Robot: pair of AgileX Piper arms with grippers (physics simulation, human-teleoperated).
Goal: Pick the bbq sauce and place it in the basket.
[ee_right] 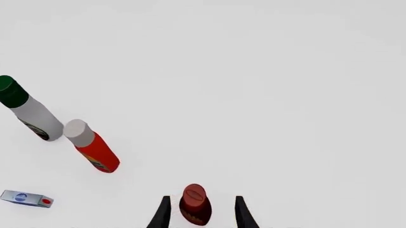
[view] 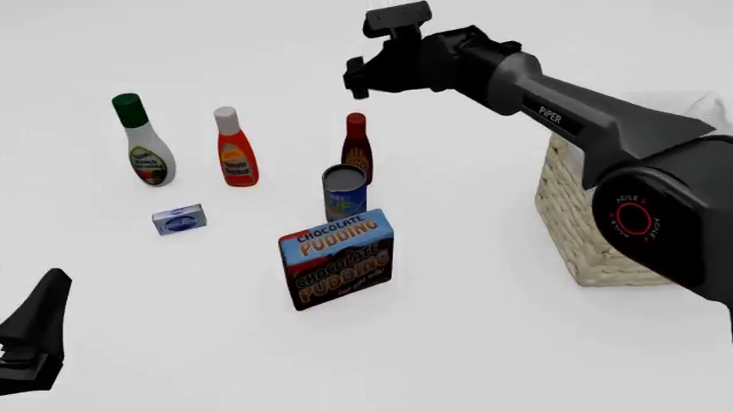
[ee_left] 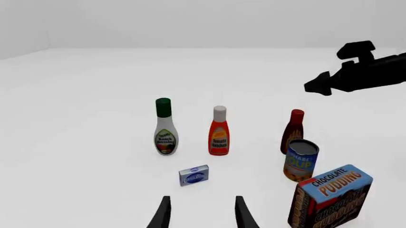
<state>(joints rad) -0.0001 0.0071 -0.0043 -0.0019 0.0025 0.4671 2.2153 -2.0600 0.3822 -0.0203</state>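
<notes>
The left claw is held open and empty, low at the near left of the desk, and takes no part in this step.

On the far side a row of three upright bottles is seen. The white bottle with green cap stands leftmost, the orange-red bottle with white cap next, and the bbq sauce rightmost, well apart from both. A small blue packet lies flat in front of the first two.

The right claw is positioned above the bbq sauce with its fingers spread. In the right wrist view the red cap is seen between the fingers, a little nearer one of them, and no contact is apparent. The step in hand is judged to be the descent onto the bottle. The claw should be centred first, then lowered straight down, and closed below the cap where the bottle is wider.

A soup can stands just in front of the bbq sauce, and a pudding box stands nearer still. Both should be cleared by lifting high before any sideways travel. The basket is partly hidden behind the right arm at the right.
</notes>
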